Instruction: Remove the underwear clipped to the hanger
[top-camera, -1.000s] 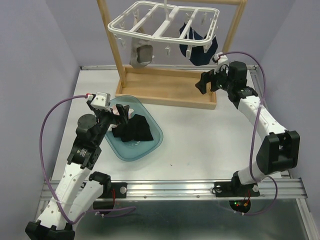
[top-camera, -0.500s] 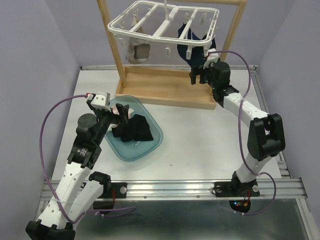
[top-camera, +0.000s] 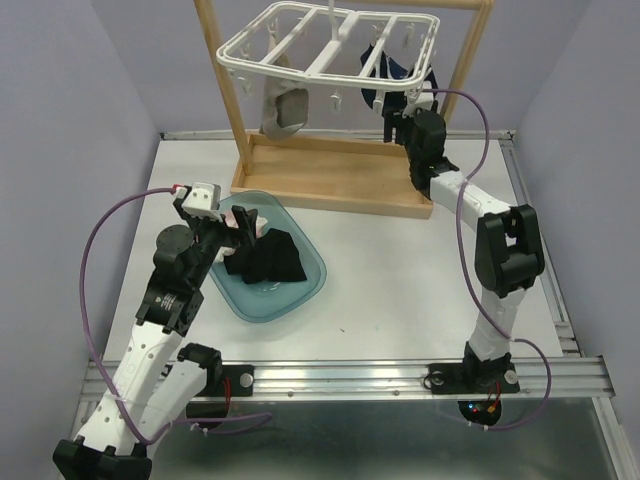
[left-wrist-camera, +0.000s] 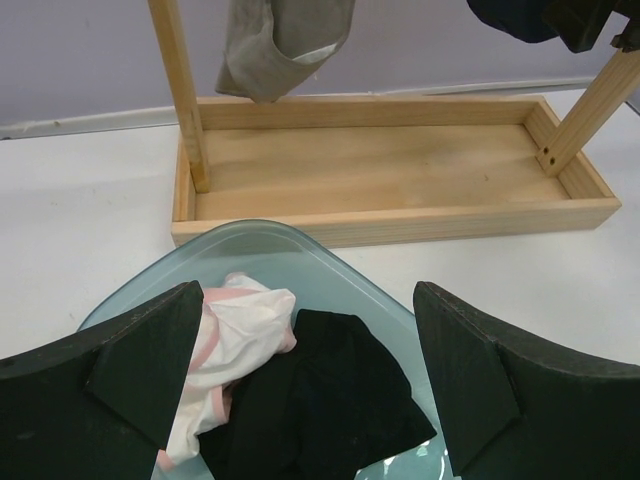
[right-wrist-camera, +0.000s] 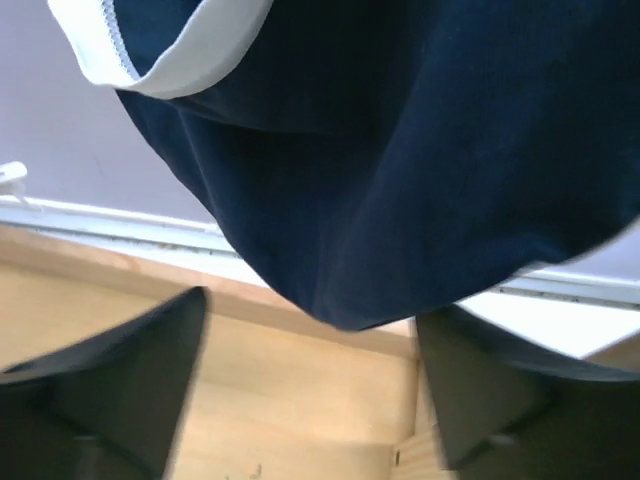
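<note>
The white hanger (top-camera: 330, 45) hangs from the wooden stand at the back. A grey underwear (top-camera: 284, 110) hangs clipped at its left and also shows in the left wrist view (left-wrist-camera: 280, 45). A navy underwear (top-camera: 395, 75) hangs clipped at its right. In the right wrist view the navy cloth (right-wrist-camera: 400, 150) hangs just above and between the jaws. My right gripper (top-camera: 393, 127) is open right under it, not gripping it. My left gripper (top-camera: 238, 226) is open and empty over the teal tray (top-camera: 300, 295), which holds a black underwear (left-wrist-camera: 330, 400) and a pale pink-white one (left-wrist-camera: 235, 340).
The wooden stand's base tray (top-camera: 340, 180) lies across the back of the table, with upright posts (top-camera: 220, 80) at its ends. The right arm reaches over this base. A raised rim (top-camera: 300, 137) runs along the table's back edge.
My right gripper has swung back, from beside the stand's right end up to just under the navy underwear. The left arm has not moved.
</note>
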